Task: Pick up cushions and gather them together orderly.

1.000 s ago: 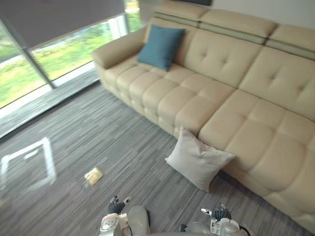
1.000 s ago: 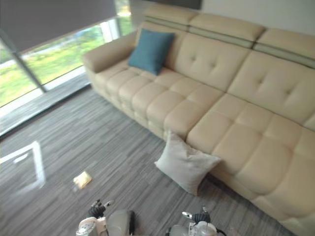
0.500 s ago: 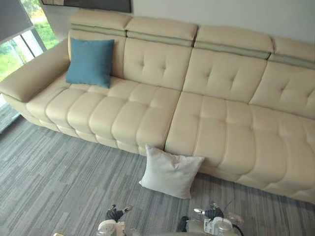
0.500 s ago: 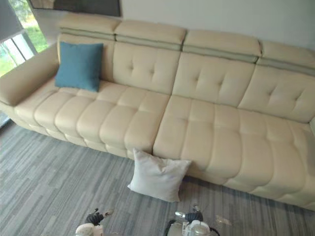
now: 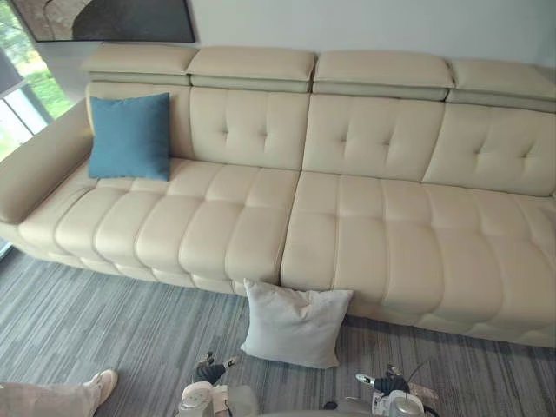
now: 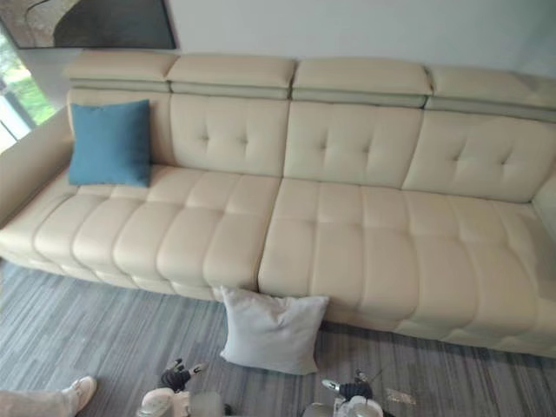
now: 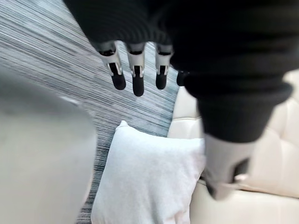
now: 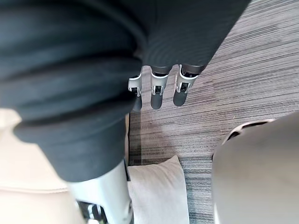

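Both left hand (image 7: 136, 77), right hand (image 8: 157, 92) straight-fingered, empty; white cushion (image 5: 294, 323) leans against sofa (image 5: 373, 226).

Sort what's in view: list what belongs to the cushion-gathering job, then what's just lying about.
Job: white cushion on the floor, propped against the sofa front; blue cushion on the sofa's left end; left hand and right hand, both open, empty.

Just there: the sofa itself; grey carpet; framed picture on the wall; a person's shoe.
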Motion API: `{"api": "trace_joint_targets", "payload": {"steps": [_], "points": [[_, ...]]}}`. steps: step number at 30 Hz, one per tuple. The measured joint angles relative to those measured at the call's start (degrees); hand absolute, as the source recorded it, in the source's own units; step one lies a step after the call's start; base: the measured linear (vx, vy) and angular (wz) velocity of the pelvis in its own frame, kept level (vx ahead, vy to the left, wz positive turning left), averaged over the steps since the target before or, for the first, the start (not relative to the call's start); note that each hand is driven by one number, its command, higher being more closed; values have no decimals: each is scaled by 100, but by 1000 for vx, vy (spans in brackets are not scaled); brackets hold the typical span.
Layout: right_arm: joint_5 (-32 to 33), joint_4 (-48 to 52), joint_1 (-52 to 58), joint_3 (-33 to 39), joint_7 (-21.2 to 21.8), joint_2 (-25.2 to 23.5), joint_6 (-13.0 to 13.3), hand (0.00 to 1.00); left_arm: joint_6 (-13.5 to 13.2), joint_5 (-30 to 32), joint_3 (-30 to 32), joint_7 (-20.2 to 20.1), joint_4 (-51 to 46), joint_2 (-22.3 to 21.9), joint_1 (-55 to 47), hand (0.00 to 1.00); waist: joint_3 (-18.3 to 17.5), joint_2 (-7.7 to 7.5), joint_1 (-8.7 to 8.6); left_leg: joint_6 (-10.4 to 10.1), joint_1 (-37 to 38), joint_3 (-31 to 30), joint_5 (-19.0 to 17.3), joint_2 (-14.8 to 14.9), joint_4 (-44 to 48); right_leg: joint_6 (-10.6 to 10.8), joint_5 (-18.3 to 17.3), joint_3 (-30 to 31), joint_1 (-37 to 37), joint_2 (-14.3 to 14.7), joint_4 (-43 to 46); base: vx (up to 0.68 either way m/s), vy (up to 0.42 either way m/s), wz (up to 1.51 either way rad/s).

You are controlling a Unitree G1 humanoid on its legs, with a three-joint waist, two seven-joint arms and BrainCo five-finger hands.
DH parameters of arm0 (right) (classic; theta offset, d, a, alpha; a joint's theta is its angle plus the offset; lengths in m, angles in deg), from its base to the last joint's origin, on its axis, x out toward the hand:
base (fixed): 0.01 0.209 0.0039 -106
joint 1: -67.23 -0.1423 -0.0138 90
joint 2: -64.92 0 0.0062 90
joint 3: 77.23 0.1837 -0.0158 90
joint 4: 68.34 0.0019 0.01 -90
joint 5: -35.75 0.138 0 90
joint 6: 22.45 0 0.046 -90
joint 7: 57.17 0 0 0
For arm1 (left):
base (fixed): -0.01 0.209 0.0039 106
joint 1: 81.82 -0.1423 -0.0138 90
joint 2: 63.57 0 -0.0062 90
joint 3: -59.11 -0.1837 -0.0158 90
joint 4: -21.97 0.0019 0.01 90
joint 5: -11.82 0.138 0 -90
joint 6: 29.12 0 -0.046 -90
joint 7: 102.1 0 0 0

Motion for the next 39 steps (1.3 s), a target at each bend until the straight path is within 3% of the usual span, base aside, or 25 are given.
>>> {"api": "trace_joint_targets", "payload": {"steps": [5, 10, 12, 16, 18, 23, 25, 33, 36, 39], "points": [[2, 2, 55, -53, -10, -63, 16, 0, 6, 12, -20, -3, 136, 61, 23, 0, -22, -53, -24, 72, 349, 138, 42, -203, -317, 97, 165, 86, 340, -114, -441, 117, 104, -13], [6, 0, 87, -90, -13, -20, 41, 0, 9, 14, -115, -4, 161, 11, 2, 0, -81, 40, -22, 71, 525, 153, 44, -183, -510, 108, 156, 61, 487, -38, -586, 65, -19, -3], [16, 6, 88, -97, -31, 58, 68, 0, 9, 7, -144, -2, 163, -54, -4, 0, -67, 147, -18, 62, 555, 154, 55, -141, -562, 87, 142, 60, 518, 8, -583, 41, -52, -4], [141, 12, -73, -124, -66, 182, 81, 0, 3, -20, -140, 49, 133, -54, 84, 0, 124, 178, -4, 35, 324, 135, 68, -93, -387, 42, -220, 92, -18, -47, 249, -52, -59, 3], [320, 48, -332, -150, -171, 164, 121, 0, 5, -198, -138, 173, 85, 5, 388, 0, 414, 49, 0, 67, -477, 29, 29, -66, 392, -34, -473, 104, -856, -173, 1183, -182, -97, 8], [685, 382, -1066, -146, -421, 312, 172, 0, -5, -537, -268, 370, -224, 88, 1049, 0, 1166, 47, 10, 18, -2029, -106, -497, 247, 1807, -187, -878, 176, -2380, -119, 2514, -258, -74, -5], [792, 609, -1372, -144, -532, 432, 195, 0, -10, -695, -274, 466, -357, 174, 1417, 0, 1431, -19, -3, 33, -2763, -197, -672, 345, 2434, -202, -1020, 276, -3117, -109, 3093, -244, -35, -14], [1139, 1008, -3480, -80, -1026, 671, 250, 0, -103, -1138, -66, 776, -706, 744, 3440, 0, 2230, -69, -51, 118, -5565, -482, -647, 454, 3775, -427, -949, 309, -5838, -188, 4373, -166, -37, 0], [1141, 1190, -4407, -87, -1145, 655, 248, 0, -112, -1244, -13, 898, -896, 876, 4172, 0, 2400, -70, -40, 91, -6484, -580, -614, 505, 4280, -459, -979, 326, -6733, -200, 4875, -58, -63, -1], [1140, 1258, -4902, -90, -1184, 650, 299, 0, -111, -1254, -40, 978, -993, 835, 4523, 0, 2406, -65, -40, 91, -6950, -664, -614, 510, 4533, -458, -980, 320, -7174, -209, 5138, -33, -37, 2]]}}
